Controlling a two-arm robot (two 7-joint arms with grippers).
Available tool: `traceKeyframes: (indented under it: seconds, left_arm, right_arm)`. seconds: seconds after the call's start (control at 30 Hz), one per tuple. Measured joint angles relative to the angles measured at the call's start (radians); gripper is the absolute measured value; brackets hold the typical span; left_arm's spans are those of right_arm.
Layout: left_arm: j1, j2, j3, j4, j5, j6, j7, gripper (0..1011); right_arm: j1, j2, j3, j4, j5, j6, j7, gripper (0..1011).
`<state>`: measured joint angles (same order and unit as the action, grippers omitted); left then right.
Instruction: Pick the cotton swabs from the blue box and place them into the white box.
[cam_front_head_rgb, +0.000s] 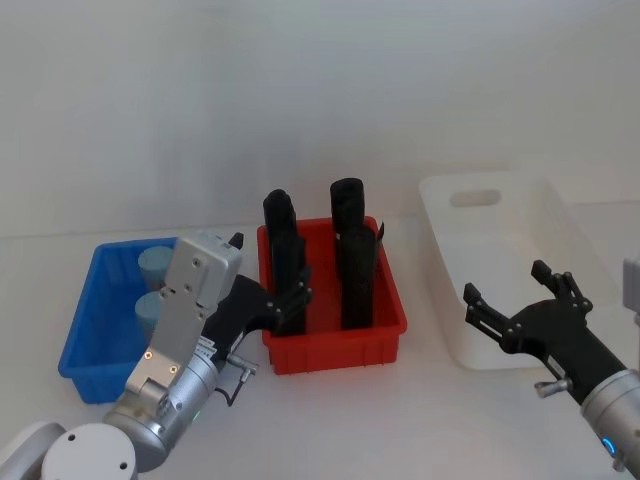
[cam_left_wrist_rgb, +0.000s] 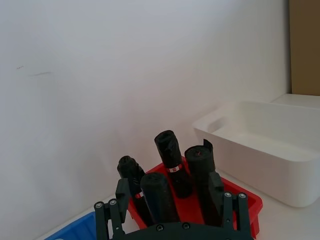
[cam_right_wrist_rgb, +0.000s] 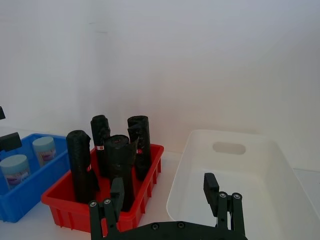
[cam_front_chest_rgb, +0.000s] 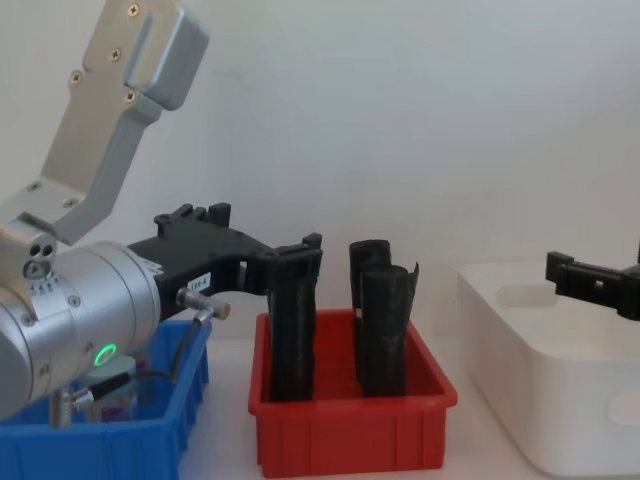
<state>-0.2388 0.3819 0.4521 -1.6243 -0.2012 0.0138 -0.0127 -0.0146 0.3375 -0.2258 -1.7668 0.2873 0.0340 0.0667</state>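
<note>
A white table (cam_front_head_rgb: 400, 420) holds three bins in a row. The white box (cam_front_head_rgb: 448, 270) stands on the right, the red bin (cam_front_head_rgb: 335, 350) in the middle and the blue box (cam_front_head_rgb: 85, 320) on the left. The left gripper (cam_front_head_rgb: 288, 300) hangs over the red bin's near left corner, fingers spread and holding nothing. The right gripper (cam_front_head_rgb: 512, 292) hovers over the white box's near rim, likewise spread and holding nothing. Black rolls (cam_front_head_rgb: 352, 250) stand upright in the red bin. Two swabs jars (cam_front_head_rgb: 150, 310) sit in the blue box, one behind the other.
</note>
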Motion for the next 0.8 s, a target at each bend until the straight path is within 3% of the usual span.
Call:
traceKeyframes:
  seconds: [0.3, 0.8]
  left_arm:
    - [-0.022, 0.002, -0.022, 0.030, -0.021, 0.006, -0.025, 1004]
    - [-0.076, 0.013, -0.081, 0.118, -0.089, 0.067, -0.057, 1004]
  right_arm:
    - [0.000, 0.000, 0.000, 0.000, 0.000, 0.000, 0.000, 1002]
    - [0.000, 0.000, 0.000, 0.000, 0.000, 0.000, 0.000, 1002]
